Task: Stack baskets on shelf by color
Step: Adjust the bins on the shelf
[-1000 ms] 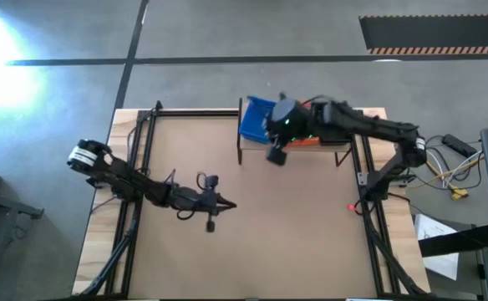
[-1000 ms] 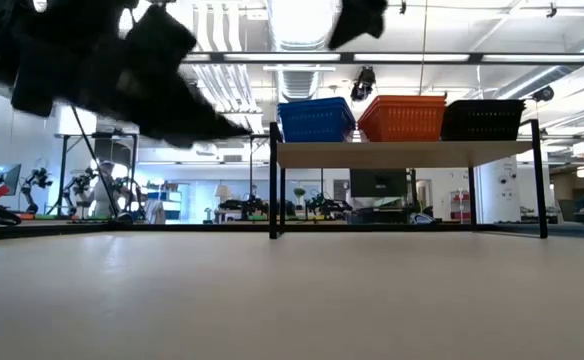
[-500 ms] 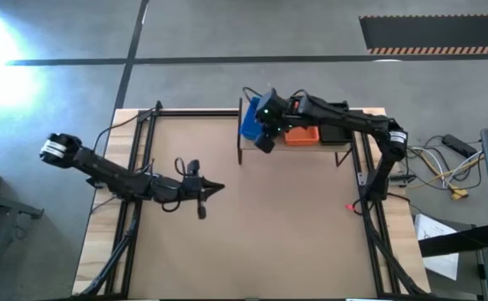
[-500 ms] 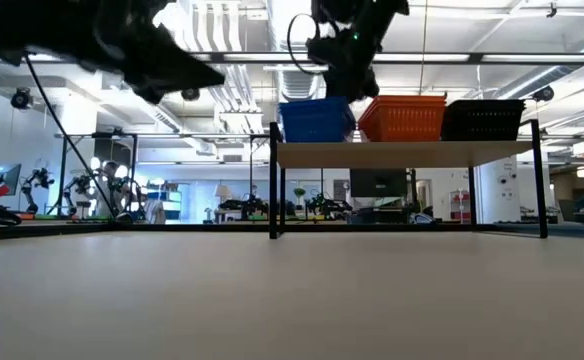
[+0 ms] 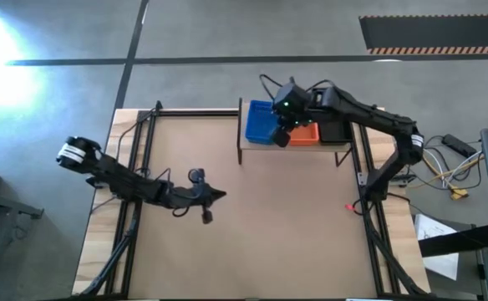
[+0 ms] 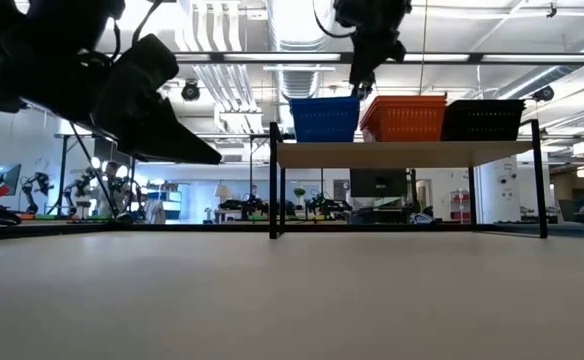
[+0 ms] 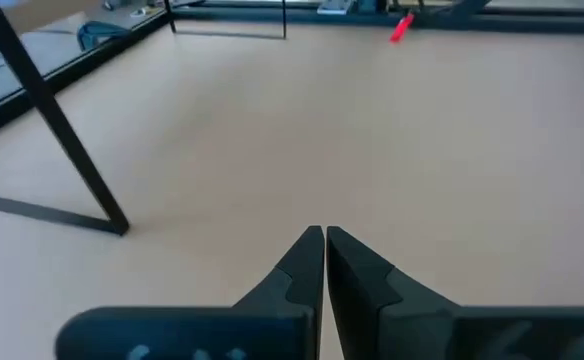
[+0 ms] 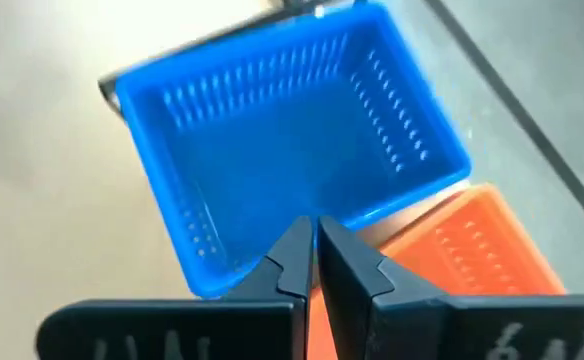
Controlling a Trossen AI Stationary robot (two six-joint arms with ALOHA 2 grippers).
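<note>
Baskets sit in a row on the shelf [image 6: 402, 153] at the far edge of the bench [image 5: 252, 242]: the blue basket stack [image 6: 324, 119] at the left end, the orange basket stack [image 6: 404, 117] in the middle, and the black basket stack [image 6: 482, 119] at the right end. Above the near rim of the blue basket stack, beside the orange one, the right gripper [image 8: 312, 240] hovers with fingers pressed together and holds nothing. Well apart from the shelf, the left gripper [image 7: 324, 243] hangs over the bare bench surface with fingers pressed together, also holding nothing.
</note>
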